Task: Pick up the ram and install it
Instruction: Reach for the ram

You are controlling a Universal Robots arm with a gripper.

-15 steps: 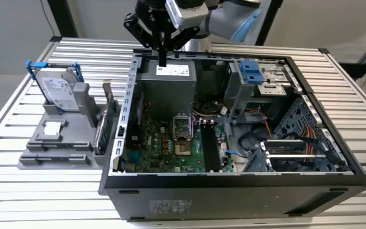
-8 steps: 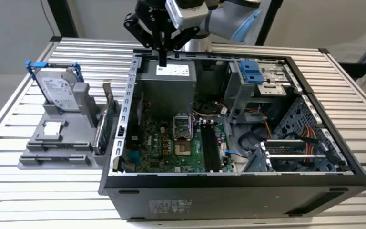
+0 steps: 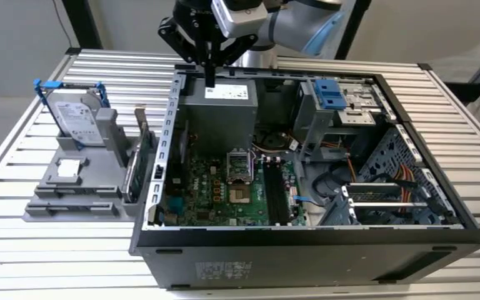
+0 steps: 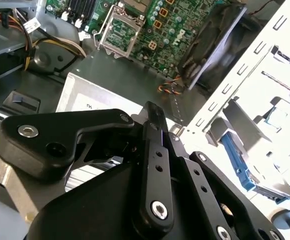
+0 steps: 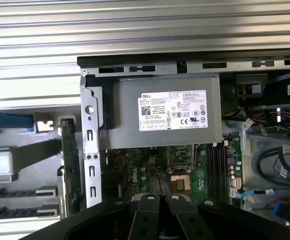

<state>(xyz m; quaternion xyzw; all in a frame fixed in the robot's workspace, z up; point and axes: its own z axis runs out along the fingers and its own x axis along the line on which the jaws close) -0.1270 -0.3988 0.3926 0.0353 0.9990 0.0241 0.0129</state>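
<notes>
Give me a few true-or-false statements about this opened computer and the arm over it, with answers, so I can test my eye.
1. The computer case lies open, with its motherboard in plain sight. True.
2. The tool is down among the motherboard's slots. False: it hangs over the grey power supply.
3. A hard drive in a blue frame stands in a grey holder outside the case. True.
4. That holder sits at the exterior view's right of the case. False: it is at the exterior view's left.
5. The table is smooth wood. False: it is made of ribbed metal slats.
</notes>
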